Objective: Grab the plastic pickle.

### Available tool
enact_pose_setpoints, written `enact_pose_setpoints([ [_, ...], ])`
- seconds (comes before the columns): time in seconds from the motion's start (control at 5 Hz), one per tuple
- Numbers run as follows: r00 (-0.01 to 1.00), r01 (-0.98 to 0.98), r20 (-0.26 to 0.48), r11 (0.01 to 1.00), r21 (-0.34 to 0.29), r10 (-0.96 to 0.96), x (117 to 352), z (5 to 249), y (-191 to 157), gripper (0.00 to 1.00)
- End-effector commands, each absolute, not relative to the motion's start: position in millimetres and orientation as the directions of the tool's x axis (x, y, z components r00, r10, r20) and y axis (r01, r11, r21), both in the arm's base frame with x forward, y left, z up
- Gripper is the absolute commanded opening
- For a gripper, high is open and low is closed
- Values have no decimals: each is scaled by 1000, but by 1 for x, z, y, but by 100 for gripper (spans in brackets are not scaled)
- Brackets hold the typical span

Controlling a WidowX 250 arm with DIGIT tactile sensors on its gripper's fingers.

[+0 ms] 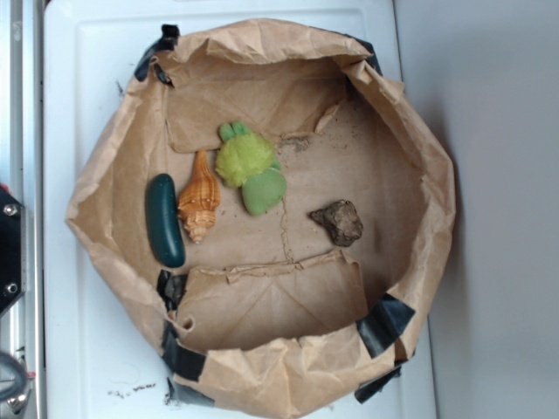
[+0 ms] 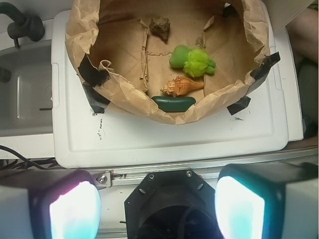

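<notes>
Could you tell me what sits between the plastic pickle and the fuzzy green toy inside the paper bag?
The orange shell lies between the plastic pickle and the fuzzy green toy, close beside the pickle, clearest in the exterior view.

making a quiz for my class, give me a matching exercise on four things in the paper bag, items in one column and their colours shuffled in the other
Things:
1. plastic pickle
2. shell
3. fuzzy toy
4. rock

Colours:
A. orange
B. lime green
C. grey-brown
D. dark teal-green

Pairs: 1-D, 2-A, 3-B, 4-C
</notes>
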State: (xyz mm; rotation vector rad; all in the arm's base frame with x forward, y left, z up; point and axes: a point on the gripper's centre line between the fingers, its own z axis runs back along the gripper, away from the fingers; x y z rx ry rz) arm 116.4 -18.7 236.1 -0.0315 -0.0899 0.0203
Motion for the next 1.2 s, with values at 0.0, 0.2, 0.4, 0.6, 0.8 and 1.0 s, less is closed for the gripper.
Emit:
enact_pose_setpoints([
  [0.0,996,-19,89,999,-32,22,116,236,-19,100],
  [0.2,990,-101,93,994,-44,105,158,238,-18,100],
  [0.4,980,-179,85,983,-48,182,208,229,-12,100],
  [0.6,980,-179,85,983,-48,182,208,229,-12,100],
  [0.8,980,-179,85,983,-48,182,208,229,-12,100],
  [1.0,980,-179,85,983,-48,182,208,229,-12,100],
])
